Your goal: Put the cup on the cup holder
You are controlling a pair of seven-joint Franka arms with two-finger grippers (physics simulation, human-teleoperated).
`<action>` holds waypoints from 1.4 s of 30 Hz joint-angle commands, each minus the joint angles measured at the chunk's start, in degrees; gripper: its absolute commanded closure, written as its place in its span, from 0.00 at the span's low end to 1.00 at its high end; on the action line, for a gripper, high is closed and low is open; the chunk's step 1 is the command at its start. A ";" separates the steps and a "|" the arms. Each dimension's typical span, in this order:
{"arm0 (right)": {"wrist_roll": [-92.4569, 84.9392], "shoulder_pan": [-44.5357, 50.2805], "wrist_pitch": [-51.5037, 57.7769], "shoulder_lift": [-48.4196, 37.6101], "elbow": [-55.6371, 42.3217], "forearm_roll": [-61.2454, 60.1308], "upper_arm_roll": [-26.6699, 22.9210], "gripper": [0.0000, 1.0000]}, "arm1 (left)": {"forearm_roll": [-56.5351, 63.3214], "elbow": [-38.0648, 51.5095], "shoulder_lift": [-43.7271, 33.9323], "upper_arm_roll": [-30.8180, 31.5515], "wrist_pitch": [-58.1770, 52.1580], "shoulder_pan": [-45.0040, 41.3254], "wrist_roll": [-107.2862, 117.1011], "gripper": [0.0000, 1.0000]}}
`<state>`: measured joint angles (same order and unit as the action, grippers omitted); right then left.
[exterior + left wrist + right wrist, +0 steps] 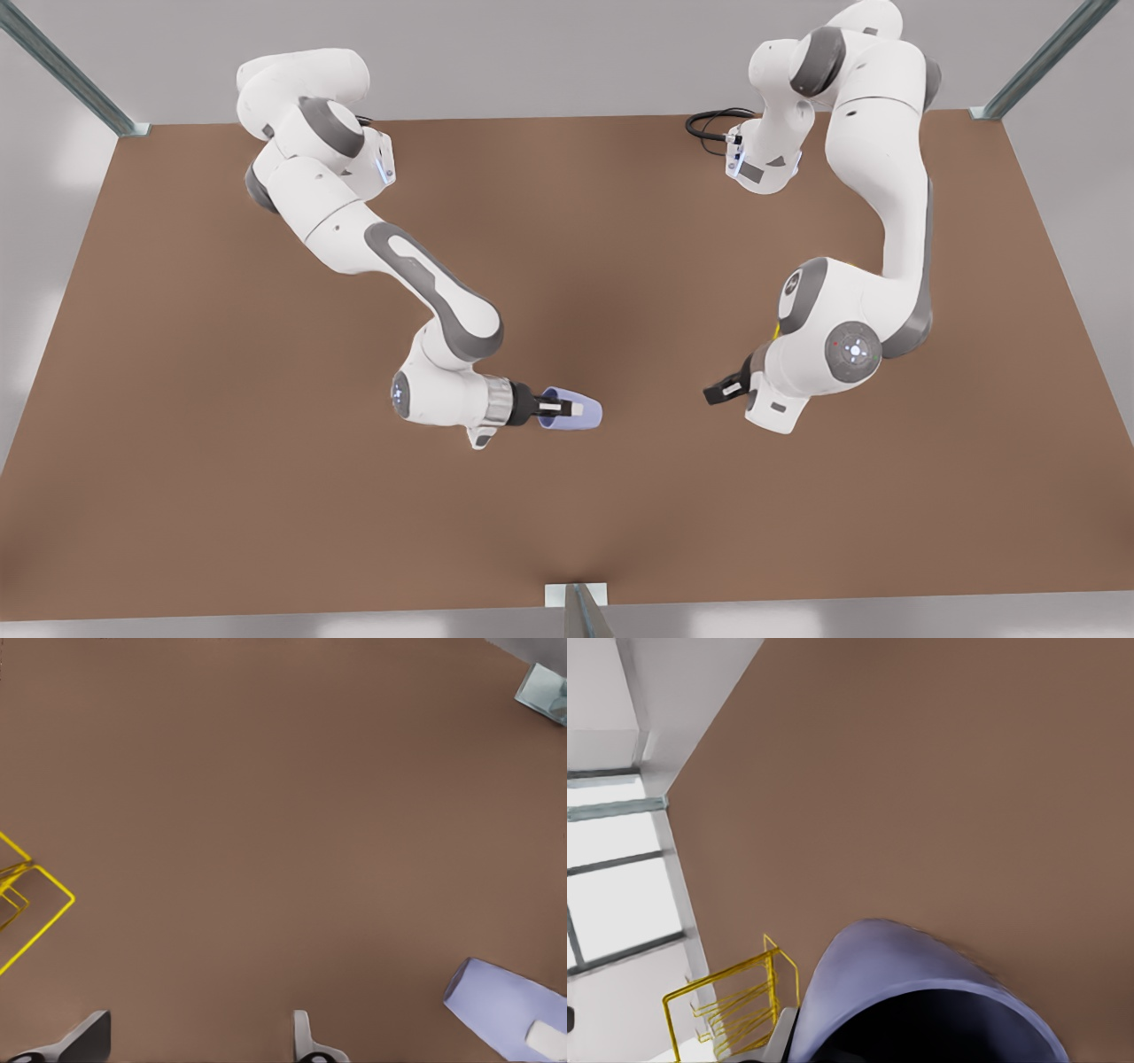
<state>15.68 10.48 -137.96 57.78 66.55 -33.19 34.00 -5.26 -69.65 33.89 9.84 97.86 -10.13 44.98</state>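
We saw a flat, matte brown table [266,496] with grey metal struts at its corners and two glossy white arms with grey joints above it. The cup [592,414] was a smooth, plain lavender-blue tumbler with no handle, tapering from a wide rim to a narrower base. It lay on its side just below the centre of the front view, with its narrow end pointing to the front view's right. The right gripper [567,408] was clamped on it, and one black finger with a white pad pressed against its wall. In the right wrist view the cup's rounded wall and dark mouth [904,974] sat close to the lens.

The cup holder [735,1005] was a rack of thin yellow wire with a rectangular frame and slanted pegs inside. In the front view we could make out no more than a sliver of yellow behind the arm on the right.

The left gripper [726,390] hung right of centre in the front view, well apart from the cup. Its grey fingers [89,1041] were spread wide and held nothing.
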 commanded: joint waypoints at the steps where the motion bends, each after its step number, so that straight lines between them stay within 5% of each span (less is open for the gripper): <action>1: 4.62 0.95 -6.45 1.81 -1.34 -0.74 1.33 0.79 | -0.28 0.57 0.48 -0.08 8.31 -0.07 59.61 0.00; 22: 4.09 4.37 -9.52 15.78 -7.84 9.46 10.91 0.79 | 3.68 0.48 2.76 0.01 10.24 -3.41 66.11 0.00; 23: 4.01 4.37 -9.52 16.05 -7.84 10.07 10.91 0.56 | 3.76 0.48 2.76 -0.08 10.07 -3.41 66.20 0.00; 24: 3.74 4.90 -9.70 16.84 -7.93 10.25 10.91 0.00 | 3.50 0.65 2.32 0.09 10.33 -3.06 66.11 0.00; 31: 0.84 4.02 -9.52 17.19 -7.84 12.01 10.82 0.00 | -0.54 1.18 3.03 0.53 14.64 -2.09 65.58 0.00; 42: 0.84 2.44 -8.99 17.98 -6.88 16.14 10.91 0.00 | 7.98 0.57 5.75 0.09 14.37 -13.16 74.02 0.00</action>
<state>17.70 13.13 -147.32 75.86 59.70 -17.87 44.83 0.87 -69.04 39.60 9.94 112.02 -23.12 105.90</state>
